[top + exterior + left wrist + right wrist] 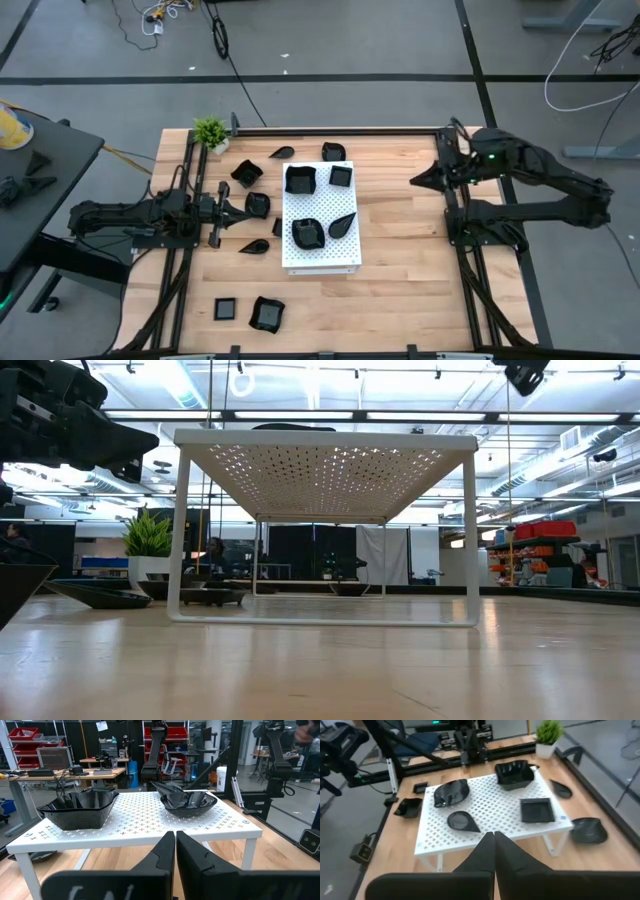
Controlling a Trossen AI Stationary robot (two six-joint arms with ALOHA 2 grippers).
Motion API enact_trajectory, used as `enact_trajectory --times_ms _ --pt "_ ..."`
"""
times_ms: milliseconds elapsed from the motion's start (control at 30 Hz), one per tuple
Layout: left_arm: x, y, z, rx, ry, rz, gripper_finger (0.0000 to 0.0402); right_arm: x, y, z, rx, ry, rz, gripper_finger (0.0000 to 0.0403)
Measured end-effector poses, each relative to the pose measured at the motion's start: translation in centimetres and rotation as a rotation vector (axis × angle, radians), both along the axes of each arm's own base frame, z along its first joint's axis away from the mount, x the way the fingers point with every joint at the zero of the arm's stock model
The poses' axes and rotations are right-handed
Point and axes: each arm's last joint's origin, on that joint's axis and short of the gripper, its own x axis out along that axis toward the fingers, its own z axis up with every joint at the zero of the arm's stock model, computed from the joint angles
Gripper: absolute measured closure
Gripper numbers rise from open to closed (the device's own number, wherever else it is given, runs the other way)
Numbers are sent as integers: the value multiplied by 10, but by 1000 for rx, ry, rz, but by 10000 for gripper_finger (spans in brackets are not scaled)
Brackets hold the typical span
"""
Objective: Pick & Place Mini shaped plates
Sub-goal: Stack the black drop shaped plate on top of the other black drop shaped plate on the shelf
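Four mini shaped plates sit on the white perforated board (320, 255): a wavy one (300, 180), a square one (341, 176), another wavy one (307, 233) and a teardrop (342, 225). Several more lie on the wooden table around it, such as a leaf shape (282, 153), a leaf shape (253, 246) and a square (227, 309). My left gripper (243, 207) lies level at the board's left side, shut and holding nothing. My right gripper (415, 180) hangs high off the board's right side, shut and holding nothing (494, 840).
A small green potted plant (211, 133) stands at the table's far left corner. The board stands on thin legs (178, 535), with open room beneath it. Bare wood lies between the board and the right arm's base (400, 260).
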Motion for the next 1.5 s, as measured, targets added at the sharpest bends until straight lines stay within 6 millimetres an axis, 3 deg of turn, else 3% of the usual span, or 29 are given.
enact_trajectory --times_ms 300,467,700,1067,1500 --pt "0 0 0 0 -1 0 381 -35 6 33 -111 -11 -43 401" --pt "0 0 0 0 0 0 381 -50 9 53 -117 -53 -96 401" --pt "0 0 0 0 0 0 381 -70 17 75 -93 -110 -42 401" --pt "0 0 0 0 0 0 381 -94 21 81 -131 -35 -10 401" --pt "0 0 0 0 0 0 381 -99 22 62 -139 80 22 401"
